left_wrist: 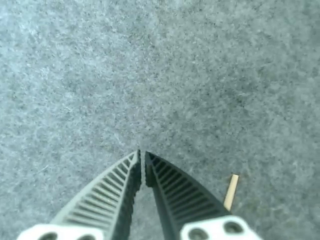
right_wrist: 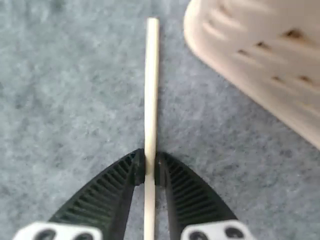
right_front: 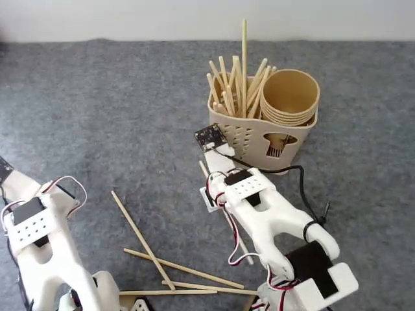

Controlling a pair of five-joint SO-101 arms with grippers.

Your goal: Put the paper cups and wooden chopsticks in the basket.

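We see pale, straight wooden chopsticks [right_front: 235,84] standing bunched in the cream slotted basket [right_front: 285,146], next to a nested stack of tan paper cups [right_front: 290,97]. Several loose chopsticks [right_front: 139,236] lie crossed on the grey bench [right_front: 97,110]. The right jaws are clamped on one chopstick [right_wrist: 151,90] just beside the basket wall. The left jaws are closed on nothing above the bench, with a chopstick end [left_wrist: 231,192] near.

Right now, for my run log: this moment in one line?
right gripper: shut on chopstick | left gripper: shut, empty | cups: in basket
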